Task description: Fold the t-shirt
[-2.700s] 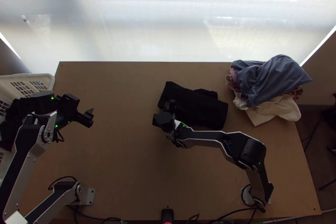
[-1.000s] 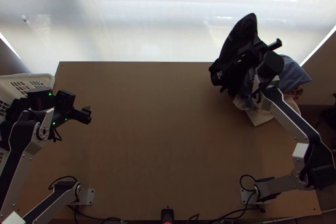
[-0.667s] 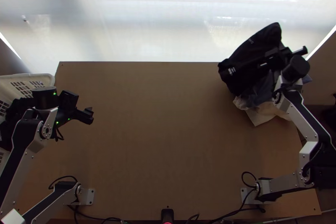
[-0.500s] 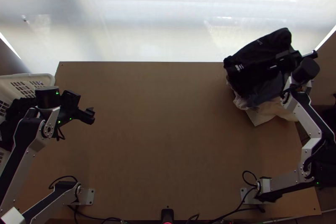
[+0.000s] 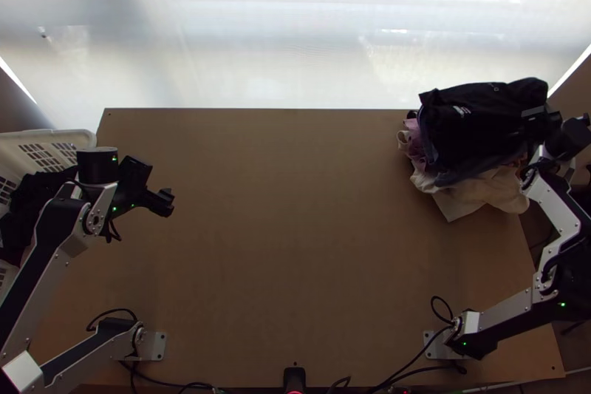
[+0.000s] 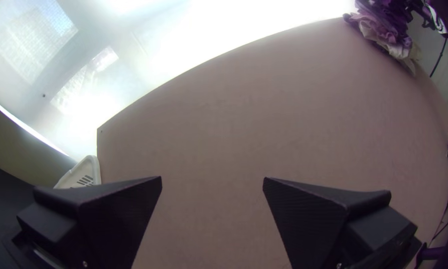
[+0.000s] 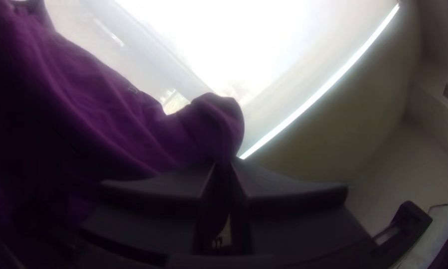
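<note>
In the top view the right gripper (image 5: pixel 538 122) is over the clothes pile at the table's far right. It is shut on an edge of the black t-shirt (image 5: pixel 473 124), which lies folded across the pile. In the right wrist view the right gripper (image 7: pixel 224 167) pinches the dark cloth (image 7: pixel 149 129) between its fingertips. The left gripper (image 5: pixel 164 202) is above the table's left part. In the left wrist view the left gripper (image 6: pixel 212 179) stands open, its fingers wide apart with bare tabletop between them.
Under the t-shirt at the far right lie a cream cloth (image 5: pixel 473 198) and a pink one (image 5: pixel 414 139). A white basket (image 5: pixel 86 141) holding dark cloth (image 5: pixel 33 205) stands at the left edge. Cables run along the table's near edge.
The right gripper has carried the black t-shirt from mid-table up and over to the pile, and most recently rightward and lower onto it. The left arm has shifted slightly to the right.
</note>
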You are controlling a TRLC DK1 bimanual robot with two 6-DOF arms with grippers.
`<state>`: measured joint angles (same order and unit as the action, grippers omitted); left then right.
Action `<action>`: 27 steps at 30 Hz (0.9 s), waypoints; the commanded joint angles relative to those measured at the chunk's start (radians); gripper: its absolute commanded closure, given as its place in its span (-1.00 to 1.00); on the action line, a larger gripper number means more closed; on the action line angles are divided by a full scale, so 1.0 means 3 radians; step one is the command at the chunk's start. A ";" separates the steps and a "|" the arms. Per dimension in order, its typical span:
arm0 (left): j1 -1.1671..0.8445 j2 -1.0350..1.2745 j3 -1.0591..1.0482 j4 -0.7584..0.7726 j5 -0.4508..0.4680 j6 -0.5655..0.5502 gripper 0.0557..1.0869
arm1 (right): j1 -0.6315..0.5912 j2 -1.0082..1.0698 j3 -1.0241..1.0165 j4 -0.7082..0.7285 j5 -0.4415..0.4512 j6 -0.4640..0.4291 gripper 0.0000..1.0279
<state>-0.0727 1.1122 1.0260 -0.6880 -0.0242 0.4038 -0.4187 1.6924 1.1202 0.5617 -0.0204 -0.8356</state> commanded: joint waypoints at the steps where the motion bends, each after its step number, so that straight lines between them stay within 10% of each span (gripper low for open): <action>1: -0.0075 0.0061 0.0021 -0.0013 -0.0037 0.0019 -0.92 | -0.0261 0.0060 -0.0211 0.0014 -0.0044 0.0045 0.95; 14: -0.0126 0.0087 0.0021 -0.0013 -0.0093 0.0040 -0.92 | -0.0246 0.0264 -0.0354 0.0040 -0.0172 -0.0052 0.62; 23: -0.0131 0.0092 0.0021 -0.0013 -0.0129 0.0076 -0.92 | -0.0138 0.0116 -0.0339 -0.0098 -0.0249 -0.0083 -0.86; 27: -0.0141 0.0092 0.0037 -0.0013 -0.0139 0.0091 -0.92 | -0.0133 -0.0037 -0.0369 -0.0200 -0.0305 -0.0109 -0.91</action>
<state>-0.1116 1.1389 1.0325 -0.6922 -0.0616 0.4229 -0.4694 1.7325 1.0206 0.5411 -0.0883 -0.8585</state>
